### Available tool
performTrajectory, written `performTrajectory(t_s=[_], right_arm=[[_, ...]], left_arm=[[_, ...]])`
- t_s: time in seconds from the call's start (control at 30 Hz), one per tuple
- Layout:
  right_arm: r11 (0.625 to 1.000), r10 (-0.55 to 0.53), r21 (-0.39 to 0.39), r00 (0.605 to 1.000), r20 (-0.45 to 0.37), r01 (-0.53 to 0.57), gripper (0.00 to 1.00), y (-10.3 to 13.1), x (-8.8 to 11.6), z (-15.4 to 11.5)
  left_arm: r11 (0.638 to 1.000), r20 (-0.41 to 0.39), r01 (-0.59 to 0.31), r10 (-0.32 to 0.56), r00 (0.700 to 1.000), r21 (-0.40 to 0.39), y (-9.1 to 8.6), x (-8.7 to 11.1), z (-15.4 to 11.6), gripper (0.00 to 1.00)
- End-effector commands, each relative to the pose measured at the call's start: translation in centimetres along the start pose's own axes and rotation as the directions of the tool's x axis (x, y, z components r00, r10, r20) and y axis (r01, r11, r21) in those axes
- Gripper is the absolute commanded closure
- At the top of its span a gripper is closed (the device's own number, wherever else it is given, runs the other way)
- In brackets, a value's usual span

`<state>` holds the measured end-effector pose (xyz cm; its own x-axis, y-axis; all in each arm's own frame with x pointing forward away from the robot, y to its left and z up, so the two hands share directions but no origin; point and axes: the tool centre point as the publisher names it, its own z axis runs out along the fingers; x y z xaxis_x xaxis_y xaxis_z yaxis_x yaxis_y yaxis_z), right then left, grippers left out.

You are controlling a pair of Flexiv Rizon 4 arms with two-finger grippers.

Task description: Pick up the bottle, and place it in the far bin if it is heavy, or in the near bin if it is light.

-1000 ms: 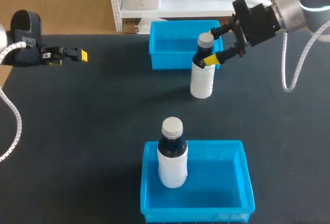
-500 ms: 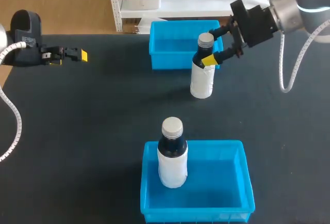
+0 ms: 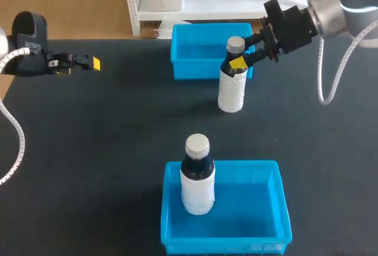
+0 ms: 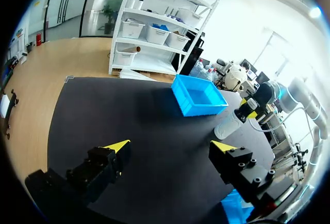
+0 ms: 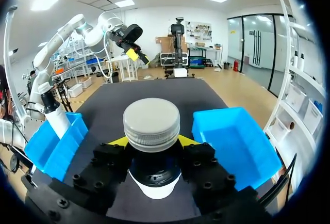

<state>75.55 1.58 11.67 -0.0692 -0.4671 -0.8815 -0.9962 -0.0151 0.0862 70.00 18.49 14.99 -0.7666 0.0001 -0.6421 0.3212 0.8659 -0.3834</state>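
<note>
Both my right fingers are clamping the upright bottle at its neck, just beside the far bin; my left fingers are standing apart.

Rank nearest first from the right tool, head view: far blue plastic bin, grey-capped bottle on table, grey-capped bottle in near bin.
1. Grey-capped bottle on table: in right tool.
2. Far blue plastic bin: adjacent.
3. Grey-capped bottle in near bin: front.
</note>
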Motion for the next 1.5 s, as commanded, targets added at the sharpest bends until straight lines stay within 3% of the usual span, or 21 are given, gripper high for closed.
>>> performTrajectory(t_s=[0.03, 0.23, 0.63, 1.5], right_arm=[[1.000, -0.001, -0.003, 1.000, 0.001, 0.001, 0.57, 0.1, 0.0, 0.1], [1.000, -0.011, -0.007, 1.000, -0.001, 0.011, 1.00, 0.3, -0.3, 0.1], [0.999, -0.039, -0.014, 0.999, -0.017, 0.039, 1.00, 0.6, -1.9, -0.5], [0.998, -0.069, 0.001, 0.997, -0.037, 0.069, 1.00, -0.5, -9.2, -6.1]], left_arm=[[1.000, 0.000, 0.000, 0.000, 1.000, 0.000, 0.0, 0.0, 0.0, 0.00], [1.000, 0.000, 0.000, 0.000, 1.000, 0.000, 0.0, 0.0, 0.0, 0.00], [1.000, 0.000, 0.000, 0.000, 1.000, 0.000, 0.0, 0.0, 0.0, 0.00], [1.000, 0.000, 0.000, 0.000, 1.000, 0.000, 0.0, 0.0, 0.0, 0.00]])
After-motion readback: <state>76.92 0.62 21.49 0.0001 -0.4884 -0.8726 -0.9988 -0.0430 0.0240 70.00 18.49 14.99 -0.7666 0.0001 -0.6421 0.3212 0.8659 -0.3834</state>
